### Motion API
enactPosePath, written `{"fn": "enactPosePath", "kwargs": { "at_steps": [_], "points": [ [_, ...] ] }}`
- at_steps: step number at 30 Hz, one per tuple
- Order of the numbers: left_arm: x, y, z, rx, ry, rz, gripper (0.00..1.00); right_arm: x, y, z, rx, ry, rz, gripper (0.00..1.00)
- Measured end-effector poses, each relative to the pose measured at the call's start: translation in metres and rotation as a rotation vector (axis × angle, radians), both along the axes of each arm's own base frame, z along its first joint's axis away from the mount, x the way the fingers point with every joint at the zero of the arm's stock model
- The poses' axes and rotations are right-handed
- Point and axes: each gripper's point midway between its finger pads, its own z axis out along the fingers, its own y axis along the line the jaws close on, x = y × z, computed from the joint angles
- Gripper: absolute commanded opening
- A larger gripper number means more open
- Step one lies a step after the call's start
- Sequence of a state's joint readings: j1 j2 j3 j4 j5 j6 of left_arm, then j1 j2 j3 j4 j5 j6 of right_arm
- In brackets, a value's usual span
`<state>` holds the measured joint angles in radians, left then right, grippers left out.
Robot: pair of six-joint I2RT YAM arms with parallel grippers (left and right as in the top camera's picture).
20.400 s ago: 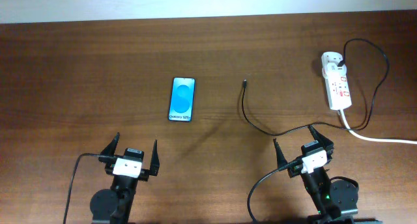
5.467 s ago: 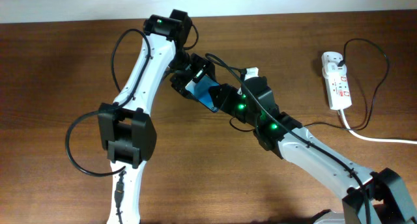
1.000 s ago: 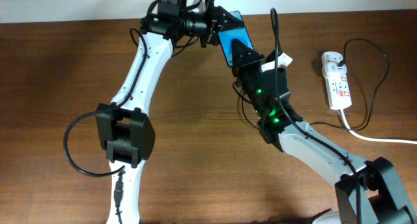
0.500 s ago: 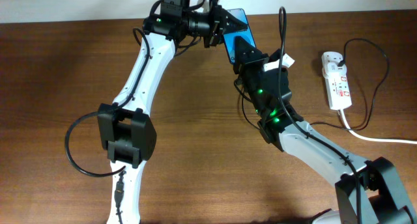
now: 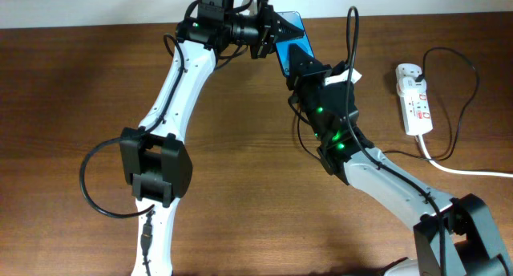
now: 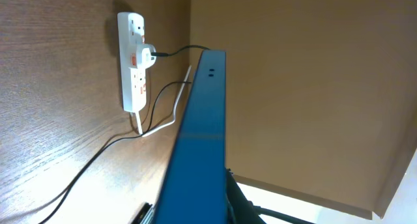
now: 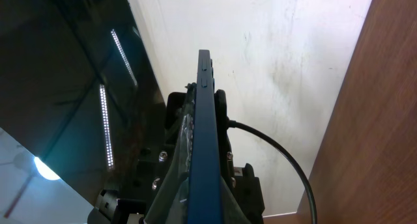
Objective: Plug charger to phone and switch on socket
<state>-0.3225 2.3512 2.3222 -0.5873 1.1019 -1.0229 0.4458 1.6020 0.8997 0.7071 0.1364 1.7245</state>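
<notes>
The phone (image 5: 291,35) hangs above the table's far edge, blue screen up, held at both ends. My left gripper (image 5: 274,27) is shut on its far-left end and my right gripper (image 5: 299,61) on its near-right end. Both wrist views show the phone edge-on as a blue bar (image 6: 199,139) (image 7: 204,126) between the jaws (image 6: 195,214) (image 7: 202,208). The white socket (image 5: 414,99) (image 6: 133,62) lies at the right with a black plug in it. The charger's cable (image 5: 477,87) (image 6: 172,51) loops from that plug. Its connector tip is hidden.
The socket's thick white cord (image 5: 473,172) runs off the right edge. The left arm (image 5: 180,75) stretches up the table's left half. The right arm (image 5: 377,176) crosses from the bottom right. A pale wall (image 5: 96,3) borders the far edge.
My left jaws have closed on the phone's far end. The phone and both grippers have shifted up and a long way towards the far edge. The right gripper has kept its hold.
</notes>
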Motion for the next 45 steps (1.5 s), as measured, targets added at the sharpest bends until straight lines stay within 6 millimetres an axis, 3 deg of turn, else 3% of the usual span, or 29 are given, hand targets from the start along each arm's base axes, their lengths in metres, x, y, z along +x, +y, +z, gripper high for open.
{"fn": "enactPosePath", "kwargs": {
  "at_steps": [8, 12, 17, 23, 25, 29, 35, 36, 38, 42, 45],
  "points": [
    [0.002, 0.001, -0.005, 0.02, 0.034, 0.029, 0.0, 0.0, 0.001, -0.003, -0.117, -0.025, 0.005, 0.24],
    [0.012, 0.006, -0.009, 0.048, 0.037, 0.086, 0.0, -0.004, 0.013, -0.006, -0.196, -0.047, 0.052, 0.55],
    [0.028, 0.027, -0.012, 0.062, 0.037, 0.15, 0.0, -0.007, 0.019, -0.001, -0.28, -0.101, 0.067, 0.71],
    [0.041, 0.063, -0.012, 0.06, -0.009, 0.164, 0.0, 0.002, 0.001, 0.0, -0.436, -0.164, 0.078, 0.97],
    [0.041, 0.077, -0.011, 0.052, -0.035, 0.147, 0.0, 0.004, -0.005, -0.005, -0.498, -0.175, 0.112, 0.98],
    [0.036, 0.111, -0.017, 0.046, -0.027, 0.122, 0.0, 0.001, -0.017, -0.045, -0.623, -0.073, 0.259, 0.98],
    [0.01, 0.148, -0.038, 0.087, 0.021, 0.075, 0.0, -0.042, -0.036, -0.134, -0.867, 0.262, 0.533, 0.98],
    [0.003, 0.151, -0.044, 0.107, 0.027, 0.061, 0.0, -0.05, -0.039, -0.138, -0.913, 0.317, 0.572, 0.98],
    [-0.007, 0.153, -0.052, 0.143, 0.029, 0.04, 0.0, -0.057, -0.05, -0.128, -1.036, 0.381, 0.623, 0.98],
    [-0.012, 0.155, -0.059, 0.192, -0.022, 0.011, 0.0, -0.051, -0.064, -0.081, -1.234, 0.347, 0.637, 0.98],
    [-0.011, 0.156, -0.061, 0.205, -0.046, 0.004, 0.0, -0.051, -0.068, -0.071, -1.307, 0.33, 0.66, 0.98]
  ]
}}
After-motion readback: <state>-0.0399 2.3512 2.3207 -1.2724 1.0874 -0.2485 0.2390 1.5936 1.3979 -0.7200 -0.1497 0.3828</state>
